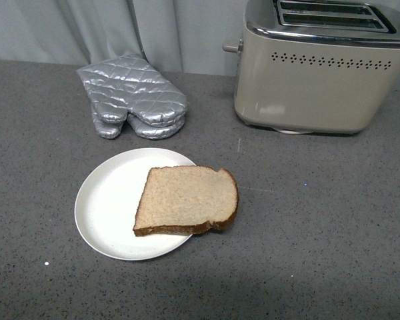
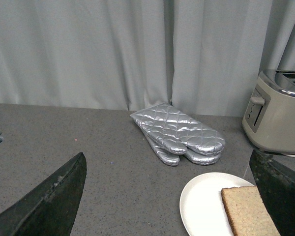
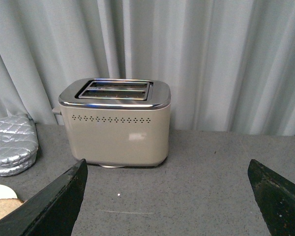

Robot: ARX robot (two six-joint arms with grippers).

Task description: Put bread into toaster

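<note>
Grey counter (image 1: 333, 233): bread (image 1: 187, 199) on plate (image 1: 103, 200), toaster (image 1: 317, 73) behind.

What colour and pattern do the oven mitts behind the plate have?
Shiny silver, quilted in diamonds. The oven mitts show best in the left wrist view.

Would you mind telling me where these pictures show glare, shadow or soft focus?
Front view: soft, even light; a pale glare patch on the toaster, bright highlights on the silver oven mitts, a thin shadow under the bread. Left wrist view: the jaws are dark and soft-edged, the mitts sharp. Right wrist view: toaster sharp, a faint sheen on its side; jaws dark.
</note>
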